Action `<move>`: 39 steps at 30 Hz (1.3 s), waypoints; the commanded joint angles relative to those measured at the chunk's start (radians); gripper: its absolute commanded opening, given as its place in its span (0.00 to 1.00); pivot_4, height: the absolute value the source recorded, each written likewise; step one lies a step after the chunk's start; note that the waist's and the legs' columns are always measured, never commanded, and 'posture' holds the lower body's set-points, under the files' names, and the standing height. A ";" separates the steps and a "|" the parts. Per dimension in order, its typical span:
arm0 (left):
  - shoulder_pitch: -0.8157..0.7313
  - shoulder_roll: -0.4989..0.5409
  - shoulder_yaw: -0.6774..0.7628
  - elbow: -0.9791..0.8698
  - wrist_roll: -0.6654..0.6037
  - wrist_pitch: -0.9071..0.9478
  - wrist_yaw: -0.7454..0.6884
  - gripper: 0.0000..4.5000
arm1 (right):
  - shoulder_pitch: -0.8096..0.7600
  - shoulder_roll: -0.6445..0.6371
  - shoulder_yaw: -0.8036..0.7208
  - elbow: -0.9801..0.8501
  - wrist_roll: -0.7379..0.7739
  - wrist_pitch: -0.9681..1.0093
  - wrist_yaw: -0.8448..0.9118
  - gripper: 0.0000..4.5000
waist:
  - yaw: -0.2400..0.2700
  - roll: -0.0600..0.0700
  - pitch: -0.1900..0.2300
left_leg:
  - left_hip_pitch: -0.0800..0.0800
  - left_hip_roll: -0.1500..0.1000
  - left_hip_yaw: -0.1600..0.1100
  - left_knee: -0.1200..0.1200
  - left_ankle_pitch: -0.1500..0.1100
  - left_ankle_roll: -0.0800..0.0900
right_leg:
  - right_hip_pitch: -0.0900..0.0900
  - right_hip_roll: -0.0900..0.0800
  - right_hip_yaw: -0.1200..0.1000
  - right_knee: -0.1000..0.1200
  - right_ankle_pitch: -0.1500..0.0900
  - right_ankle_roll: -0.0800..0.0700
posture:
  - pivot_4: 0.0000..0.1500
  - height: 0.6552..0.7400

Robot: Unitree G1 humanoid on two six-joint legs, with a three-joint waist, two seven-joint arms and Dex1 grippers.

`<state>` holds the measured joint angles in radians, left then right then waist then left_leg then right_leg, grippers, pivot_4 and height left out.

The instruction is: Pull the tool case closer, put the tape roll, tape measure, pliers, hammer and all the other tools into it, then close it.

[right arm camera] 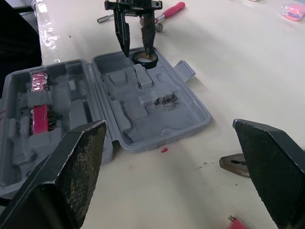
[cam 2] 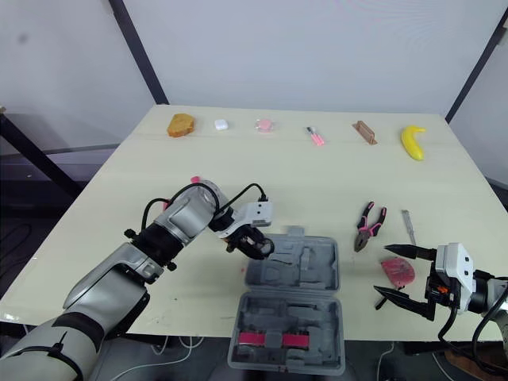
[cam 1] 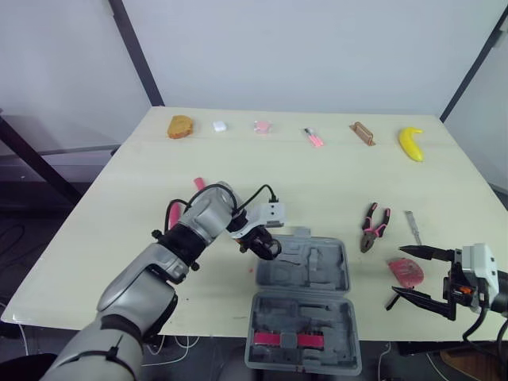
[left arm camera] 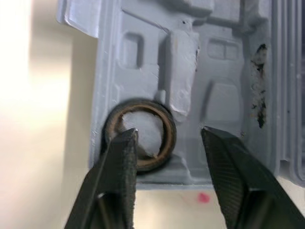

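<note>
The grey tool case point(cam 1: 305, 305) lies open near the table's front edge. A black tape roll point(left arm camera: 143, 140) lies in the far left corner of its tray. My left gripper point(cam 1: 262, 246) hovers open right over the roll, one finger overlapping its rim, the other apart from it. The pink-handled pliers point(cam 1: 373, 226) lie to the right of the case. Beside them the red tape measure point(cam 1: 406, 271) rests on the table below the open fingers of my right gripper point(cam 1: 413, 276), untouched. The pink-handled hammer point(right arm camera: 167, 12) lies behind my left arm, partly hidden.
A small metal tool point(cam 1: 411, 226) lies right of the pliers. Along the far edge sit a bread piece point(cam 1: 180, 126), a white item point(cam 1: 220, 125), a pink item point(cam 1: 261, 126), a pink pen point(cam 1: 313, 137), a wooden block point(cam 1: 362, 133) and a banana point(cam 1: 410, 143).
</note>
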<state>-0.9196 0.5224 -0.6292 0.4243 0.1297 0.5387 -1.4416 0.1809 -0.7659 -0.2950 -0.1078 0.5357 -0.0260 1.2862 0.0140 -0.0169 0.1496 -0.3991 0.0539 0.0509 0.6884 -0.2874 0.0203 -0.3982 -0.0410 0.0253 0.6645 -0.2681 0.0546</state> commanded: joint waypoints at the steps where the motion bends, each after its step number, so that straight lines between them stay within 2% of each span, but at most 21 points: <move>1: -0.010 0.007 0.012 -0.045 0.010 -0.006 -0.008 0.52 | -0.001 -0.014 -0.029 -0.005 0.007 -0.012 0.006 1.00 | 0.000 0.000 0.000 | 0.000 0.000 0.000 0.000 0.000 0.000 | 0.000 0.000 0.000 0.000 0.000 0.000 | 1.00 1.00; 9: 0.025 0.055 0.083 -0.131 -0.047 0.017 -0.022 0.52 | 0.005 -0.008 -0.030 -0.017 0.009 -0.008 -0.005 1.00 | -0.002 0.000 0.000 | 0.000 0.000 0.000 0.000 0.000 0.000 | 0.000 0.000 0.000 0.000 0.000 0.000 | 1.00 1.00; 13: 0.099 0.078 0.188 -0.115 -0.145 -0.062 -0.032 0.52 | 0.009 -0.001 -0.030 -0.026 0.011 -0.005 -0.020 1.00 | -0.003 0.000 0.000 | 0.001 0.000 -0.001 0.000 0.000 0.000 | 0.000 0.000 0.001 0.000 0.000 0.000 | 1.00 1.00; 18: 0.202 0.079 0.333 0.017 -0.242 -0.291 -0.014 0.52 | 0.000 0.020 -0.007 -0.028 0.002 -0.012 -0.048 1.00 | 0.001 0.000 0.000 | 0.000 0.000 -0.001 0.000 0.000 0.000 | 0.000 0.000 0.000 0.000 0.000 0.000 | 1.00 1.00; 25: 0.241 0.015 0.441 0.119 -0.356 -0.366 -0.056 0.52 | 0.004 0.052 0.005 -0.034 -0.014 -0.026 -0.071 1.00 | 0.005 0.000 0.000 | 0.000 0.000 0.001 0.001 0.000 0.000 | 0.000 0.000 -0.001 0.000 0.000 0.000 | 1.00 1.00; 27: 0.236 0.004 0.434 0.169 -0.332 -0.435 -0.063 0.52 | 0.005 0.067 0.016 -0.040 -0.023 -0.031 -0.083 1.00 | 0.002 0.000 0.000 | 0.000 0.000 0.001 0.001 0.000 0.000 | 0.000 0.000 -0.001 0.000 0.000 0.000 | 1.00 1.00; 28: 0.229 0.001 0.428 0.198 -0.312 -0.473 -0.060 0.42 | 0.003 0.072 0.020 -0.043 -0.027 -0.033 -0.088 1.00 | 0.001 0.000 0.000 | 0.000 0.000 0.001 0.001 0.000 0.000 | 0.000 0.000 -0.001 0.000 0.000 0.000 | 1.00 1.00; 29: 0.221 -0.008 0.430 0.224 -0.308 -0.492 -0.058 0.36 | 0.001 0.078 0.023 -0.046 -0.028 -0.035 -0.094 1.00 | -0.001 0.001 0.000 | 0.000 0.000 0.001 0.001 0.000 0.000 | 0.000 0.000 -0.001 0.000 0.000 0.000 | 1.00 1.00; 31: 0.204 -0.024 0.432 0.275 -0.298 -0.534 -0.059 0.18 | -0.001 0.089 0.027 -0.055 -0.031 -0.036 -0.107 1.00 | -0.003 0.001 0.000 | 0.000 0.000 0.001 0.001 0.000 0.000 | 0.000 0.001 -0.001 0.000 0.000 0.000 | 1.00 1.00; 39: 0.156 -0.108 0.421 0.466 -0.230 -0.753 -0.030 0.18 | 0.002 0.106 0.037 -0.086 -0.032 -0.034 -0.135 1.00 | 0.001 0.000 0.000 | 0.000 0.000 0.001 0.001 0.000 0.000 | 0.000 0.001 -0.001 0.000 0.000 0.000 | 1.00 1.00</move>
<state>-0.7421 0.4273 -0.2098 0.8643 -0.1107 -0.1542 -1.4807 0.1823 -0.6611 -0.2502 -0.1618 0.4965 -0.0476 1.1578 0.0151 -0.0165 0.1494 -0.3994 0.0541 0.0521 0.6891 -0.2874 0.0203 -0.3978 -0.0402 0.0245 0.6645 -0.2679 0.0545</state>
